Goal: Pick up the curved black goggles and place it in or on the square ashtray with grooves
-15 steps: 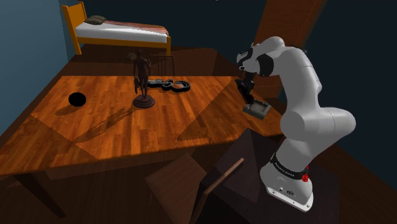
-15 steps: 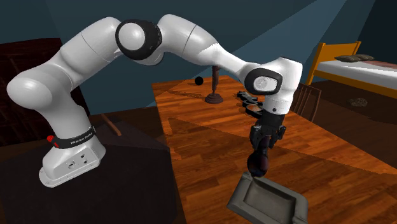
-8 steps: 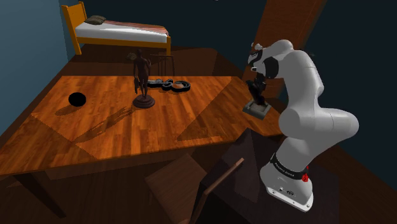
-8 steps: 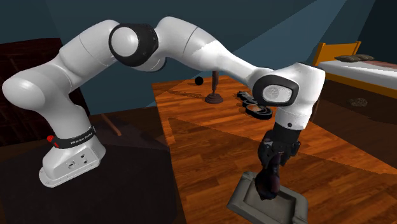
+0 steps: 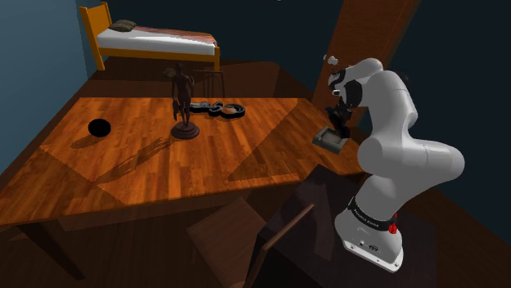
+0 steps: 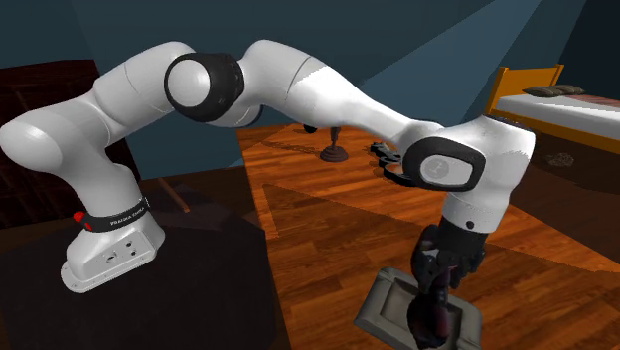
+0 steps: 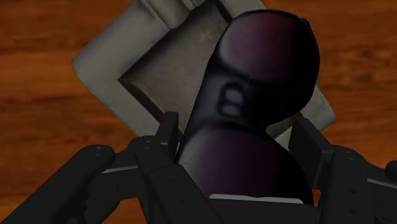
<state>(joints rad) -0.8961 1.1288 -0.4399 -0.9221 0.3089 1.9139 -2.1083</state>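
Observation:
The curved black goggles [image 7: 261, 83] have a dark purplish sheen and sit clasped between my gripper's [image 7: 238, 137] two fingers. They hang directly over the grey square ashtray [image 7: 102, 70], hiding much of its recessed middle. In the second exterior view the gripper [image 6: 434, 320] points down with the goggles [image 6: 429, 310] reaching into the ashtray [image 6: 381, 306] near the table's front corner. In the shoulder view the gripper [image 5: 338, 124] stands just above the ashtray [image 5: 329, 141] at the wooden table's [image 5: 164, 164] right end. Whether the goggles touch the ashtray's floor is hidden.
A dark figurine [image 5: 184, 102] on a round base stands mid-table, with dark ring-shaped items [image 5: 223, 109] behind it and a black ball [image 5: 99, 128] far left. A chair [image 5: 246, 237] sits at the near table edge. A bed [image 5: 156, 37] lies beyond.
The arm has carried the goggles toward the shoulder view's right and lowered them, from beside the ashtray's edge to over its middle. The grip is unchanged.

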